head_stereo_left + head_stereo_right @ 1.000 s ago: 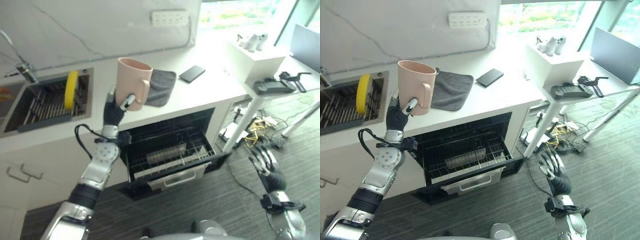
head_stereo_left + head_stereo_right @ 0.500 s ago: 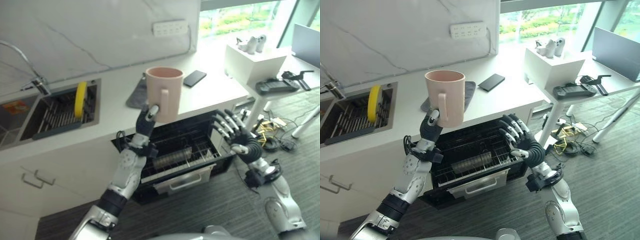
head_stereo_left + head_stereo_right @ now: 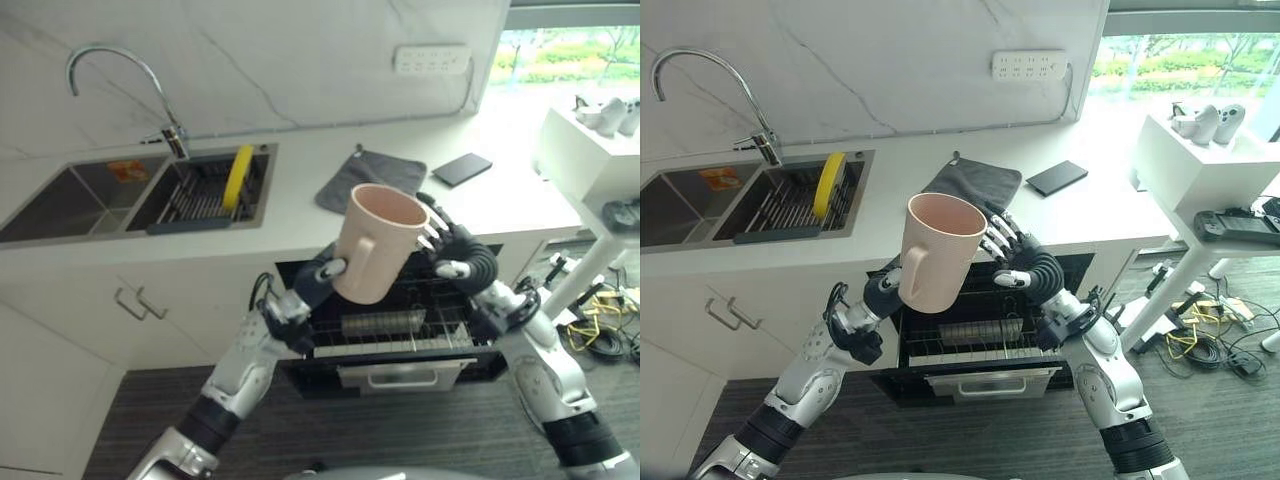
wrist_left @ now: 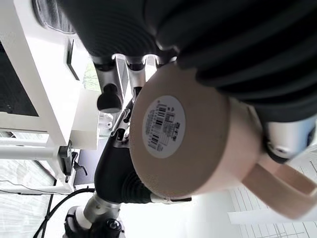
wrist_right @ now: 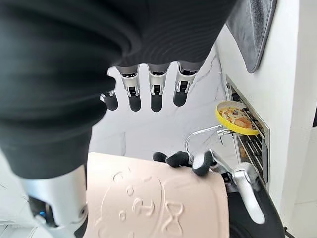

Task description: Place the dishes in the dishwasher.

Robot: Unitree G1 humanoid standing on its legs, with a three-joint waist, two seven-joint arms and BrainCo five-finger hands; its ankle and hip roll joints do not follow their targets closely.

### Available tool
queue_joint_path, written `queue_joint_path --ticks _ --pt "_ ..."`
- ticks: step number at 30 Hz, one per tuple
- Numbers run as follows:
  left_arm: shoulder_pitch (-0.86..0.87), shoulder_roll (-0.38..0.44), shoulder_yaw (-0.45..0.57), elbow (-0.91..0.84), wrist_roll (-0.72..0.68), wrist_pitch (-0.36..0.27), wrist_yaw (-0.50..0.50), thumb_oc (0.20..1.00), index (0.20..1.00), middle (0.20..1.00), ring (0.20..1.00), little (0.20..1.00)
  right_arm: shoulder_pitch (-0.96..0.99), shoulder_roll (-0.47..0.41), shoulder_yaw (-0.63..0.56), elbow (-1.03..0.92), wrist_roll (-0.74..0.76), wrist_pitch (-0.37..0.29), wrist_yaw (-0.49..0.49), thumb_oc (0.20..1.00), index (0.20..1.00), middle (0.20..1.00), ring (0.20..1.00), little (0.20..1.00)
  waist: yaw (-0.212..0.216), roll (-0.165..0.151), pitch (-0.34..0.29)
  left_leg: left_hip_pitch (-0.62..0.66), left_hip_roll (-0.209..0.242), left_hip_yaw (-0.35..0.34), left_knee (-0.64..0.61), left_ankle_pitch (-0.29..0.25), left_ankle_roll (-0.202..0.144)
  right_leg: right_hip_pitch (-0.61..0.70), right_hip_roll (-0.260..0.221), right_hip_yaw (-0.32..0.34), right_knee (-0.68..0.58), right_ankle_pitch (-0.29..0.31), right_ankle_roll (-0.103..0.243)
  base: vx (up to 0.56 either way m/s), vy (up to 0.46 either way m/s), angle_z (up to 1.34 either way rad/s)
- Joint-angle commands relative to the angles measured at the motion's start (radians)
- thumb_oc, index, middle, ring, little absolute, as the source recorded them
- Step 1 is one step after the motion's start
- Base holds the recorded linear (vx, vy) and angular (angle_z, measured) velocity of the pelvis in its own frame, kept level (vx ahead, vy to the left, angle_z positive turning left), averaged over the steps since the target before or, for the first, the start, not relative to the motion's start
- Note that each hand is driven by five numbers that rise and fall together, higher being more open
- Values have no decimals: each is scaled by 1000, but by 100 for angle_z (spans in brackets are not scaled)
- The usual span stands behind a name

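1. The pink mug (image 3: 940, 252) was held above the open dishwasher (image 3: 975, 340), tilted with its mouth up and toward the worktop (image 3: 890, 215), by the left hand (image 3: 883, 291) with its fingers curled round the mug's body.
2. The right hand (image 3: 1018, 262) sat just beside the mug's far side with straight, spread fingers; in the right wrist view the fingertips (image 5: 130, 101) stood apart from the mug wall.
3. The dishwasher's wire rack (image 3: 400, 325) was pulled out; what lay in it was too unclear to tell.
4. The sink (image 3: 750, 200) held a rack with a yellow plate (image 3: 828, 183) standing on edge.
5. A grey cloth (image 3: 975, 185) and a dark phone (image 3: 1057, 177) lay on the worktop, apart from each other.
6. Half a second earlier the mug stood upright and higher with the right hand well apart from it, lower down in front of the dishwasher; since then the right hand had come up next to the mug.
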Motion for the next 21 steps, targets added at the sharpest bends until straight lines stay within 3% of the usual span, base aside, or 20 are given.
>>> queue_joint_path --ticks 1,12,21 --pt "-67 11 18 -31 -13 -31 -1 200 200 200 200 200 -59 -1 -1 -60 40 -39 -14 1000 1000 1000 1000 1000 -14 -49 9 50 40 19 92 -134 -37 -1 -79 -18 -16 12 63 0 0 0" --pt "-84 22 -10 -4 40 -30 10 200 200 200 200 200 -93 -1 48 -85 73 61 21 1000 1000 1000 1000 1000 -13 -46 10 56 36 12 88 -133 -35 3 -76 -6 -20 15 61 4 0 -1" --pt "-81 39 -21 1 115 -33 45 200 200 200 200 200 -87 -14 68 -94 54 74 25 1000 1000 1000 1000 1000 -11 -48 12 58 36 8 87 -131 -33 5 -75 -4 -21 17 61 0 0 0"
